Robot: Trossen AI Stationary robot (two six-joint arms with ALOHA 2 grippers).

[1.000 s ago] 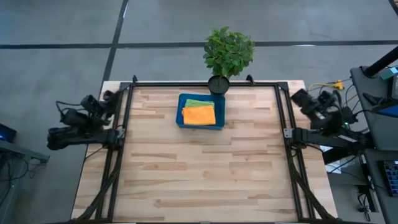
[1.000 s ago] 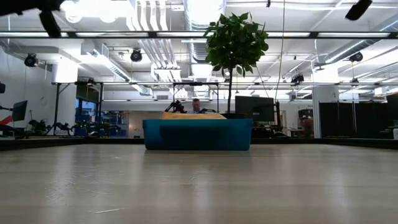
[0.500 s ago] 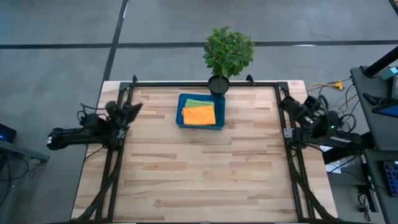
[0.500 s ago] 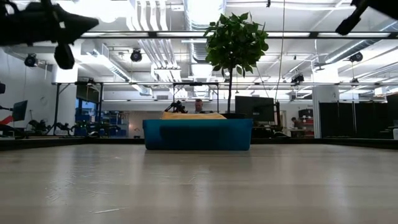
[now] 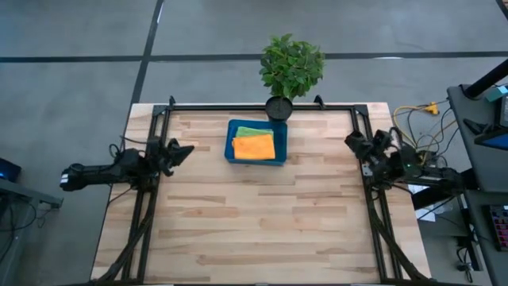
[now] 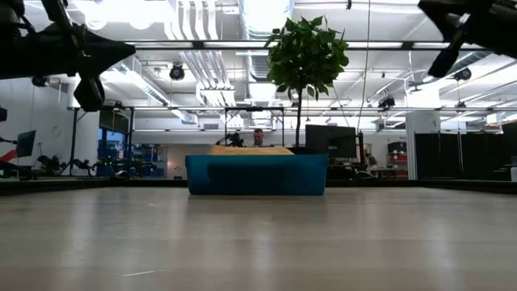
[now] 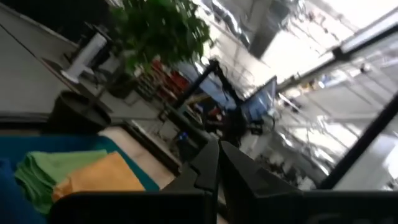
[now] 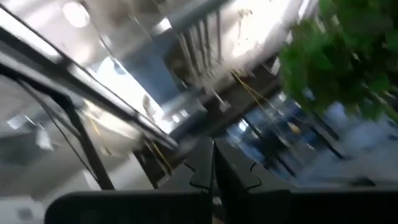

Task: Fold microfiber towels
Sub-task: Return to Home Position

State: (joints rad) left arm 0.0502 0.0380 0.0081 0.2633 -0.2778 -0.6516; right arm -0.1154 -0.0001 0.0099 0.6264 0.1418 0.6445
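Folded microfiber towels lie stacked in a blue tray (image 5: 228,149) at the table's far middle: an orange towel (image 5: 254,147) on top, a lime green one (image 5: 248,132) showing behind it. The left wrist view shows the orange towel (image 7: 102,177) and the green one (image 7: 53,171) too. My left gripper (image 5: 185,149) hovers shut over the table's left edge, pointing at the tray. My right gripper (image 5: 350,141) hovers shut over the right edge, tipped upward. Neither holds anything.
A potted plant (image 5: 290,67) stands at the far edge just behind the tray. Black frame rails (image 5: 159,159) run along the table's left and right sides. Bare wooden tabletop (image 5: 262,214) spreads in front of the tray.
Both arms have come down and swung inward from outside the table. My left gripper has moved right toward the tray and rolled; my right gripper has moved left toward the table. Both have stayed shut. The towels have not moved.
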